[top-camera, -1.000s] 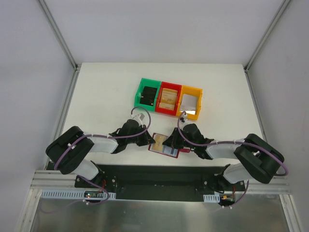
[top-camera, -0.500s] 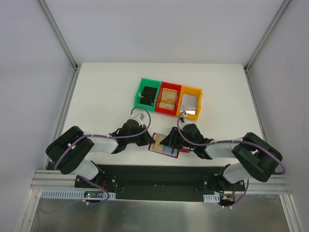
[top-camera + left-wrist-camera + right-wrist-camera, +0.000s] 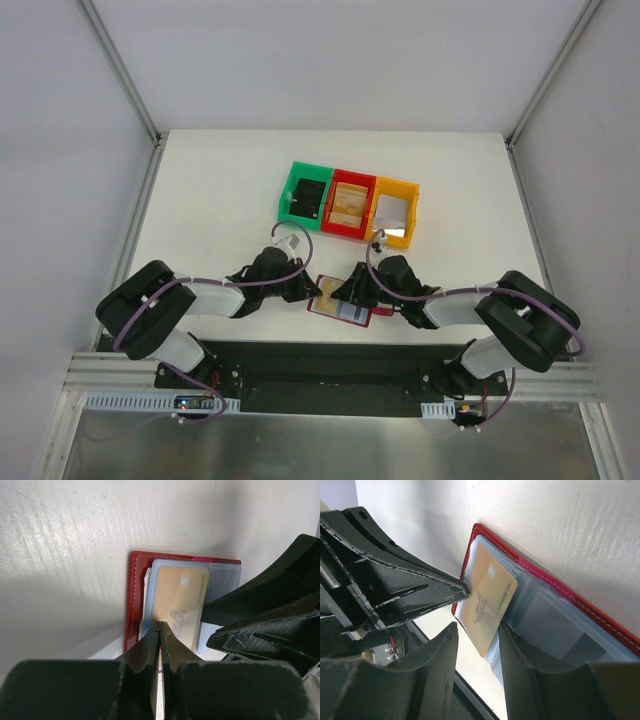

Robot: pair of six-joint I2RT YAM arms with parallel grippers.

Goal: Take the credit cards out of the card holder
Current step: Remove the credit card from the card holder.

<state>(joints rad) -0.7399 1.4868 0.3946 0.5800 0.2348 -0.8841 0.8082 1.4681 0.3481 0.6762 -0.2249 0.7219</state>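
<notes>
left tool (image 3: 160,630): clenched, tips on holder's near edge; press firmly | holder (image 3: 134,595): open flat on bench (image 3: 75,540), between both tools | card (image 3: 180,600): gold, seemingly partly out of sleeve | right tool (image 3: 477,630): jaws apart astride card's corner; close squarely, pull along sleeve, not upward

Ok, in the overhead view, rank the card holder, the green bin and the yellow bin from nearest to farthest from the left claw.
1. Card holder: right at the left claw, just to its right.
2. Green bin: farther back, roughly straight ahead, at the left end of the row.
3. Yellow bin: back and off to the right, at the row's far end.
</notes>
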